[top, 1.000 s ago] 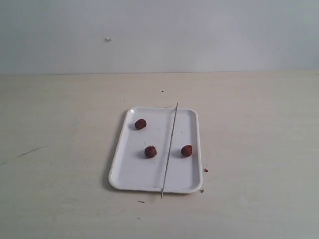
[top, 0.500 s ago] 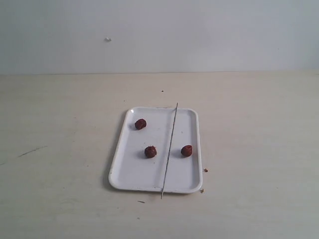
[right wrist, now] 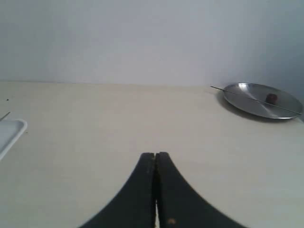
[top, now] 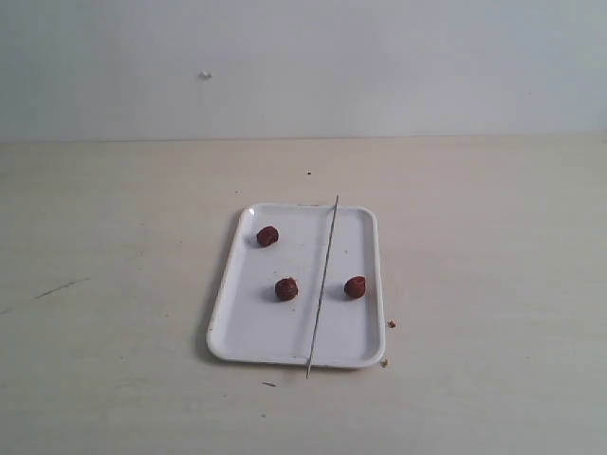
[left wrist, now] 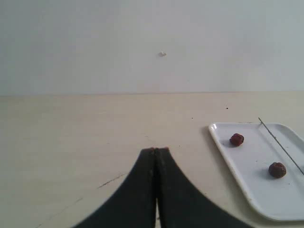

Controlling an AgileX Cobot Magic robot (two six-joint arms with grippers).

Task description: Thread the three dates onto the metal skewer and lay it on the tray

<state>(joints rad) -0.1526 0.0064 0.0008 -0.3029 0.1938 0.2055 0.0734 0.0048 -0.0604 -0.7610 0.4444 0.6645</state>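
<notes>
The white tray [top: 248,334] lies in the middle of the table. Three dates rest loose on it: one at the far left [top: 267,236], one at mid-left [top: 286,289], one on the right [top: 355,286]. The thin metal skewer [top: 322,282] lies lengthwise across the tray, its near tip poking past the front rim. In the left wrist view my left gripper [left wrist: 155,150] is shut and empty, well left of the tray [left wrist: 237,171], with two dates [left wrist: 236,139] [left wrist: 277,169] showing. My right gripper [right wrist: 155,154] is shut and empty; only the tray's corner [right wrist: 10,134] shows there.
A round metal plate [right wrist: 247,97] with a thin rod and a small dark fruit on it shows in the right wrist view, off to the far side. Small brown crumbs [top: 391,324] lie on the table beside the tray's right front corner. A dark scratch [top: 57,287] marks the tabletop at left.
</notes>
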